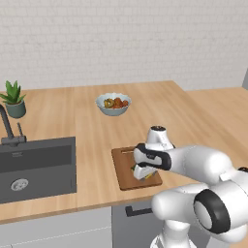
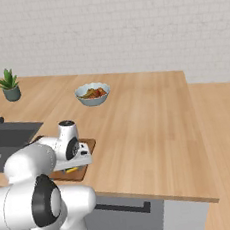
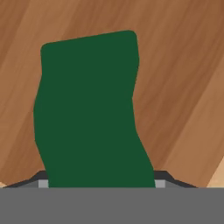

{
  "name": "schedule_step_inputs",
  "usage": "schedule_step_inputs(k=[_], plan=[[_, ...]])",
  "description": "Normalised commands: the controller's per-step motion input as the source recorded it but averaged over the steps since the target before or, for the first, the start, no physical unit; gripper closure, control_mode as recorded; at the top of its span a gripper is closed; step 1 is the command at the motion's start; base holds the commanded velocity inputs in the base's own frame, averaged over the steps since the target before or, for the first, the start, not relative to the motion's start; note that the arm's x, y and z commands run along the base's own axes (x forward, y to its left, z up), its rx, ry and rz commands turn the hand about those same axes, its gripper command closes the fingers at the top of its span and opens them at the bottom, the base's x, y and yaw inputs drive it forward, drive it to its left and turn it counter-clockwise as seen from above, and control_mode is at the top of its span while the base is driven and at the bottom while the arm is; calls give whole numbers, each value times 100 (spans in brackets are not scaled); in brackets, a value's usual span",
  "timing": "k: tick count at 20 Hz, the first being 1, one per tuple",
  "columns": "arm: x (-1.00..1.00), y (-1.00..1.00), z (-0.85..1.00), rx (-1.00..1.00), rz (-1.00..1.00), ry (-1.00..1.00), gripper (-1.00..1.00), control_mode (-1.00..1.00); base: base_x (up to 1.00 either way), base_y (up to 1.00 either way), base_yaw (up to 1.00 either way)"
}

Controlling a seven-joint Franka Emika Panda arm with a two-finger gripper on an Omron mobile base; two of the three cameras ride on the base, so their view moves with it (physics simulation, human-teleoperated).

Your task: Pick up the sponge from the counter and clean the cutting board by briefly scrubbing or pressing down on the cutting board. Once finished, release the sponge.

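The sponge (image 3: 89, 113) sits directly ahead of the gripper (image 3: 100, 183) in the hand view, its dark green top toward the camera and its near end between the two finger tips (image 3: 42, 183), so the jaws are narrowed onto it and holding it. Its sides look wavy, which suits a soft block under a squeeze. Beneath it and all around it runs the reddish-brown grain of the cutting board (image 3: 183, 87), so the sponge is over the board and not over the lighter counter (image 3: 215, 177), a sliver of which shows off to one corner of that view.

In the left base view the gripper (image 1: 144, 173) points down at the cutting board (image 1: 127, 180), with a bit of green and yellow of the sponge (image 1: 135, 168) just under the hand. That downward pose fits pressing or scrubbing: the green face is up, toward the hand, so the yellow layer is what would bear on the wood. Whether the sponge is actually touching the board I cannot tell.

From the right base view the gripper (image 2: 74, 164) hangs low over the cutting board (image 2: 82, 172), with the arm's wrist hiding most of it.

Farther out from the tool, beyond the board, stands a bowl of fruit (image 1: 113, 103). To the tool's left lies the dark sink (image 1: 38, 167) with its faucet (image 1: 7, 127), and past that a small potted plant (image 1: 14, 100). All are well apart from the work.

I judge the cleaning step to be under way, with the release yet to come.
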Motion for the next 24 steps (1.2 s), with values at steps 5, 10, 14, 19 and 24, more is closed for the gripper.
schedule_step_inputs(k=[5, 10, 14, 19, 24], plan=[[56, 24, -23, -15, 0, 12, 100, -100, 0, 0, 0], [99, 8, -7, -9, 0, 18, 100, -100, 0, 0, 0], [87, 7, 0, 0, 0, 13, 100, -100, 0, 0, 0], [77, 6, 0, 0, 0, 8, 100, -100, 0, 0, 0], [16, 7, -11, 0, 0, 0, 100, -100, 0, 0, 0]])
